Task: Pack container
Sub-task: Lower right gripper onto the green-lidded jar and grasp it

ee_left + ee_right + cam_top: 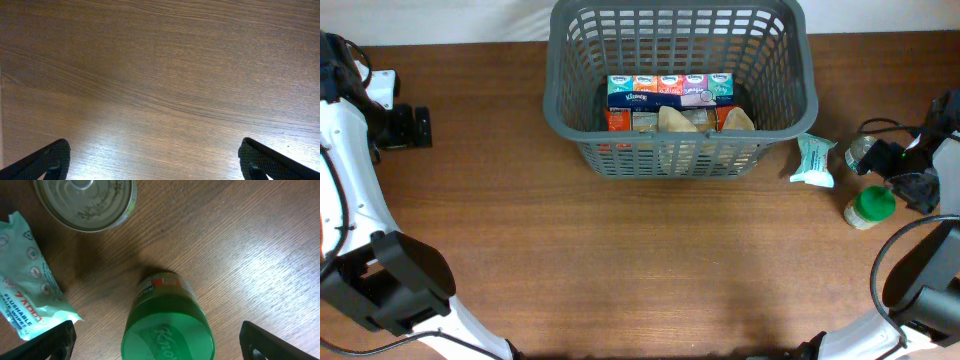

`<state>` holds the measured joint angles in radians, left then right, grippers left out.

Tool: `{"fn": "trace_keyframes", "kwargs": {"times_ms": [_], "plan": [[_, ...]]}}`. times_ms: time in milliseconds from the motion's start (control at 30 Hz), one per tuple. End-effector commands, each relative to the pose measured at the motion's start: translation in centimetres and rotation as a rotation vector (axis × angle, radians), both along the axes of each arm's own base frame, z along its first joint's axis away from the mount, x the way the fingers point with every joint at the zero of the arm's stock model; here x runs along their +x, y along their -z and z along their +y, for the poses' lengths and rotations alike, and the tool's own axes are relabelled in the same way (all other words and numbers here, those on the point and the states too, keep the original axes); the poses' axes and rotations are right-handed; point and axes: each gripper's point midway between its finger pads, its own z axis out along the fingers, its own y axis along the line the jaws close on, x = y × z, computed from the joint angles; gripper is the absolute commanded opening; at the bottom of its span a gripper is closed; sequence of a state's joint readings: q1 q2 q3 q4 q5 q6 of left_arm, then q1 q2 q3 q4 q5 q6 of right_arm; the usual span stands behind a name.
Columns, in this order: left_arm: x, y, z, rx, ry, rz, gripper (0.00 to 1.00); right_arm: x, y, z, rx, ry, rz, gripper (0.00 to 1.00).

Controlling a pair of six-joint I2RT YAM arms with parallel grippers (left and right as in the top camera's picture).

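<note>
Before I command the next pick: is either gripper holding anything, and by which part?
Nothing is held. The left gripper is open over the table; the right gripper is open above the jar, without touching it.

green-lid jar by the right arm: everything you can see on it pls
The green-lid jar is small and round, with a plastic-looking green screw lid with embossed script on top, and an orange-and-cream label band below it. It stands upright on the wood table. The tin can and wipes pack sit apart from it. The open right gripper hangs above, one finger either side, apparently not touching.
</note>
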<state>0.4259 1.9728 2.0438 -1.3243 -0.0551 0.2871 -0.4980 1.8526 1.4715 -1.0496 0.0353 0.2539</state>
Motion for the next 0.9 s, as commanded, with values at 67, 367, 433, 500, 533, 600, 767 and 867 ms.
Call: {"fn": "trace_keyframes", "kwargs": {"times_ms": [67, 367, 433, 500, 533, 600, 767, 867], "plan": [[-0.1, 0.0, -0.1, -0.014, -0.013, -0.005, 0.99, -1.9, 2.9, 1.0, 0.051, 0.023, 0.069, 0.99], [-0.1, 0.0, -0.1, -0.014, -0.013, -0.005, 0.99, -1.8, 5.5, 1.2, 0.05, 0.022, 0.036, 0.99], [-0.1, 0.0, -0.1, -0.014, -0.013, -0.005, 0.99, -1.8, 5.7, 1.2, 0.047, 0.021, 0.03, 0.99], [-0.1, 0.0, -0.1, -0.014, -0.013, -0.005, 0.99, -1.6, 5.8, 1.1, 0.041, 0.021, 0.02, 0.99], [-0.1, 0.0, -0.1, -0.014, -0.013, -0.005, 0.99, -1.5, 5.9, 1.0, 0.039, 0.021, 0.017, 0.99], [-0.1, 0.0, -0.1, -0.014, -0.013, -0.005, 0.99, -1.5, 5.9, 1.0, 0.038, 0.023, 0.014, 1.0], [-0.1, 0.0, -0.1, -0.014, -0.013, -0.005, 0.99, -1.6, 6.0, 1.1, 0.042, 0.04, 0.017, 0.82], [-0.1, 0.0, -0.1, -0.014, -0.013, -0.005, 0.99, -1.8, 6.0, 1.1, 0.04, 0.041, 0.023, 0.81]]}}
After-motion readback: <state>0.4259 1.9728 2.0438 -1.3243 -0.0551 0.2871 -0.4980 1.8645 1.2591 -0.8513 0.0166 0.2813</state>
